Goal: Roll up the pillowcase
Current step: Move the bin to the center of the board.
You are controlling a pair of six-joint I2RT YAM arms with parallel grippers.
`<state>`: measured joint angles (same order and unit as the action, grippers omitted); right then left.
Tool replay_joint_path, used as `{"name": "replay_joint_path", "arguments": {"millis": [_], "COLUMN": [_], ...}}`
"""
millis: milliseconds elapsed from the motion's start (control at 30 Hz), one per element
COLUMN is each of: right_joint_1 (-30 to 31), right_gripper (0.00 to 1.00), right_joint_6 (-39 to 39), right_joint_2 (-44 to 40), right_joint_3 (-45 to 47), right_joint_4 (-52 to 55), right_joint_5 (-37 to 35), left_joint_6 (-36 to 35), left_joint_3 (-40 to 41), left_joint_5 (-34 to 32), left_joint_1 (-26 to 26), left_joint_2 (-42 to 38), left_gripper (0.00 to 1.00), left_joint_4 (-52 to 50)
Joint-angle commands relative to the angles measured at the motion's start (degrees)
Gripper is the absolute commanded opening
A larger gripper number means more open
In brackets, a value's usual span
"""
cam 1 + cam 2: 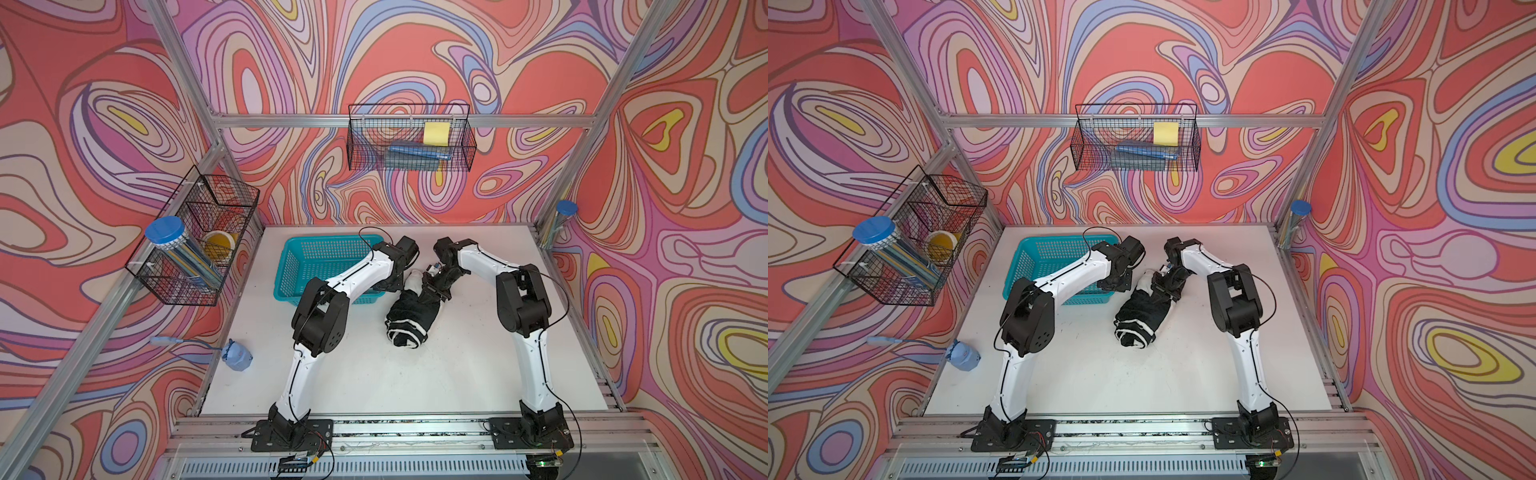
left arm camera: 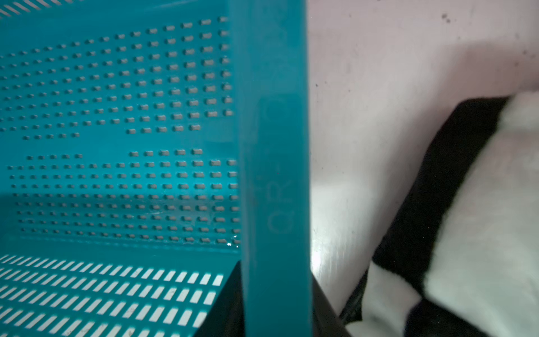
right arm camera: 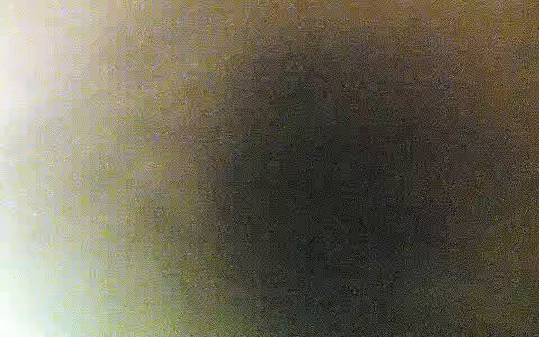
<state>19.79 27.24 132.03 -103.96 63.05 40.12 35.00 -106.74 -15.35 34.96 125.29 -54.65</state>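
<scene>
The pillowcase (image 1: 409,318) (image 1: 1138,318) lies as a thick black-and-white roll in the middle of the white table; its plush squares also show in the left wrist view (image 2: 481,204). My right gripper (image 1: 436,291) (image 1: 1165,289) is pressed into the roll's far end; its wrist view is only a dark blur, so a pinch on the cloth cannot be made out. My left gripper (image 1: 390,286) (image 2: 275,270) sits at the teal basket's right rim (image 2: 274,146), one dark finger on each side of it. Contact with the rim does not show.
The teal basket (image 1: 291,266) (image 1: 1025,266) stands left of the roll, close to it. Black wire baskets hang on the back wall (image 1: 409,141) and the left wall (image 1: 195,245). A small blue object (image 1: 237,355) lies at the table's left edge.
</scene>
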Motion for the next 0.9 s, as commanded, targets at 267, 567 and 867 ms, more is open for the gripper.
{"name": "replay_joint_path", "arguments": {"millis": [267, 567, 867], "right_joint_1": [-0.11, -0.1, -0.24], "right_gripper": [0.0, 0.0, 0.0], "right_joint_6": [-0.07, 0.08, -0.57], "right_joint_2": [6.82, 6.17, 3.7], "right_joint_3": [2.67, 3.05, 6.26], "right_joint_4": [-2.98, -3.37, -3.66], "right_joint_5": [-14.8, -14.71, -15.53], "left_joint_6": [0.74, 2.15, 4.25], "left_joint_3": [1.82, 10.35, 12.52], "left_joint_5": [3.11, 11.08, 2.22], "left_joint_1": [3.18, 12.8, 12.89], "left_joint_2": [-14.09, -16.61, -11.27], "left_gripper": [0.85, 0.88, 0.85], "left_joint_4": [-2.94, 0.05, 4.82]}}
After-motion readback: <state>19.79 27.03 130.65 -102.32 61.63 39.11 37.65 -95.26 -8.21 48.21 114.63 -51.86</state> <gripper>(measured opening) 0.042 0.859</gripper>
